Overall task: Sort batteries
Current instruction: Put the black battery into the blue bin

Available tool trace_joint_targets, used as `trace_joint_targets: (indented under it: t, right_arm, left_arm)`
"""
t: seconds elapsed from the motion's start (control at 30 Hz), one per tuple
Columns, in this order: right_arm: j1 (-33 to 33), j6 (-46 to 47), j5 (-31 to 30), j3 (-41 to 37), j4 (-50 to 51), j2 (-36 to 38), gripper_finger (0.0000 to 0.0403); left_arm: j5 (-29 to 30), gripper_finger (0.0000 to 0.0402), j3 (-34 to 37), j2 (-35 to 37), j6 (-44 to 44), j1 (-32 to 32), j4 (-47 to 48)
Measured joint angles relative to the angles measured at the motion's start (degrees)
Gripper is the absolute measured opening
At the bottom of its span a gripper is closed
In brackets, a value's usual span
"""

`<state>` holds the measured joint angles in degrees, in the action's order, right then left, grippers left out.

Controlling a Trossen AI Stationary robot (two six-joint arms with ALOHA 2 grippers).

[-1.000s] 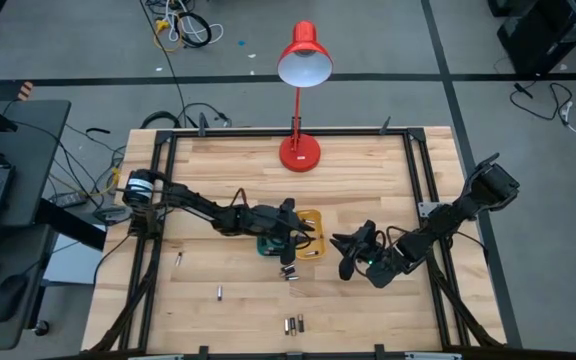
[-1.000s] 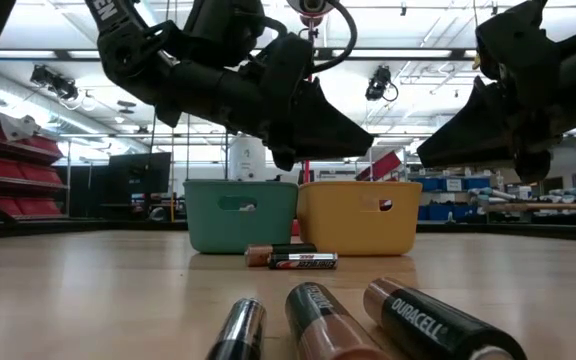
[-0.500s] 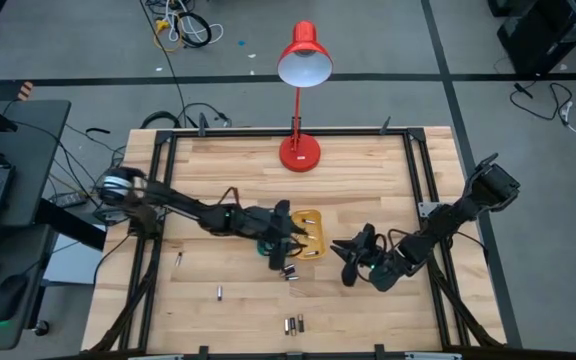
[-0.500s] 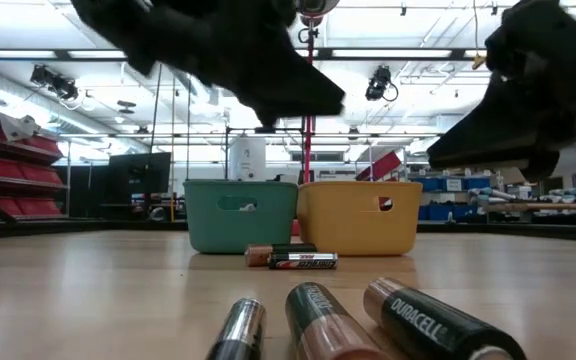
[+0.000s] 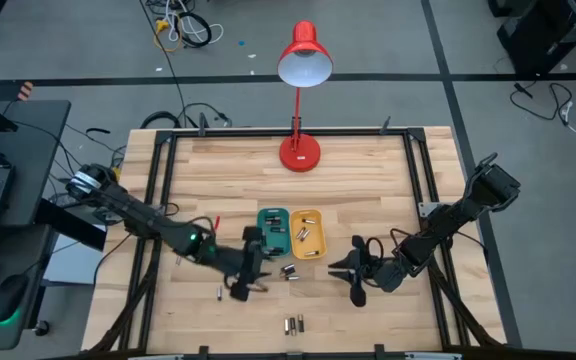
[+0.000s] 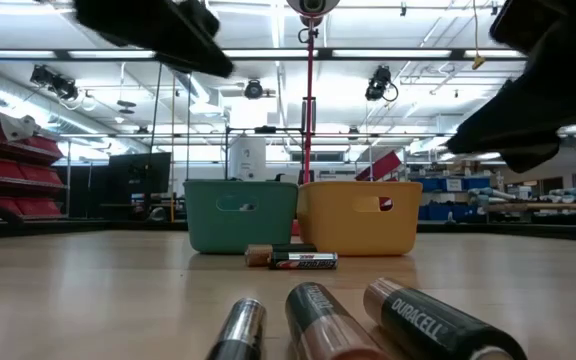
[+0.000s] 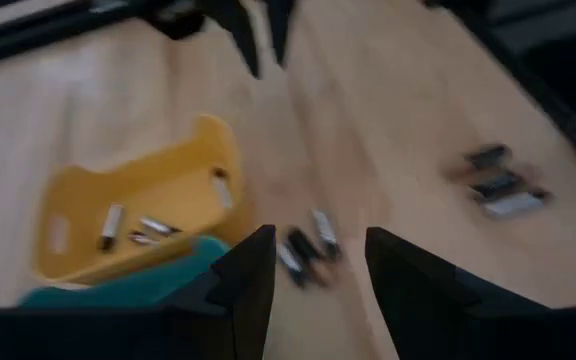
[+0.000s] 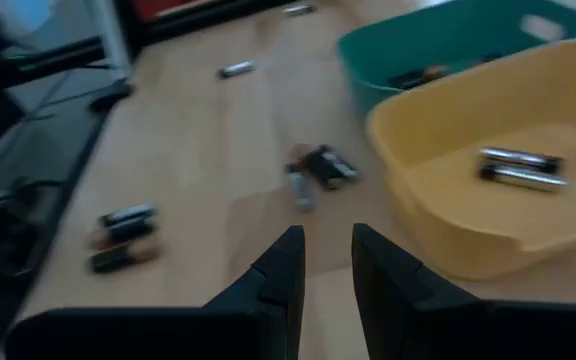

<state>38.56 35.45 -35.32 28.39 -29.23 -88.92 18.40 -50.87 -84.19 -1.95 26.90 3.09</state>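
Two small trays stand side by side mid-table, a teal tray (image 5: 273, 232) and a yellow tray (image 5: 308, 233), each with batteries inside. Loose batteries lie on the wood: a trio (image 5: 290, 270) just in front of the trays, a group (image 5: 293, 323) near the front edge, and single ones (image 5: 220, 293) to the left. My left gripper (image 5: 256, 275) hovers open left of the trio, with nothing between its fingers (image 7: 258, 275). My right gripper (image 5: 336, 268) hovers right of the trio, and its fingers (image 8: 280, 265) stand a narrow gap apart around nothing.
A red desk lamp (image 5: 299, 150) stands at the far middle of the table. A black frame rail (image 5: 158, 200) runs along each side. Bare wood lies between the trio of batteries and the front group (image 6: 318, 320).
My left gripper has left the place above the trays and swung up and toward the table's near left, so both trays now show uncovered. My right gripper has rolled about its own axis and shifted toward the table's near edge.
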Motion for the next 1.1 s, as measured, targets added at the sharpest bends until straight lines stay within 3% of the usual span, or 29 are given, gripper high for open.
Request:
trace_joint_targets:
  t: [0.23,0.5,0.67,0.77,0.87,1.0,1.1]
  right_arm:
    - [4.0,-7.6,-1.6,1.5,-4.8,0.0,0.0074]
    - [4.2,-15.2,-2.3,1.6,-7.2,0.0,0.0074]
    - [0.9,-16.2,-2.6,1.6,-7.2,0.0,0.0074]
    - [-1.3,-16.2,-2.6,1.6,-6.9,0.0,0.0074]
    - [-3.1,-15.4,-2.2,1.6,-6.7,0.0,0.0074]
    - [-4.4,-14.1,4.1,1.6,-6.7,0.0,0.0074]
    - [-4.5,-14.0,4.8,1.6,-6.7,0.0,0.0074]
  left_arm:
    - [0.6,0.0172,0.0,-0.1,-8.9,4.3,12.2]
    - [1.6,0.0172,0.3,-0.1,-37.6,5.1,38.7]
    - [3.2,0.0172,1.2,-0.1,-49.4,5.1,47.5]
    - [4.7,0.0172,2.5,-0.1,-52.5,5.1,45.0]
    - [4.6,0.0172,4.4,-0.1,-52.0,5.1,36.5]
    - [4.7,0.0172,7.0,-0.1,-44.5,5.6,22.2]
    - [5.0,0.0172,8.9,-0.1,-37.8,6.3,11.0]
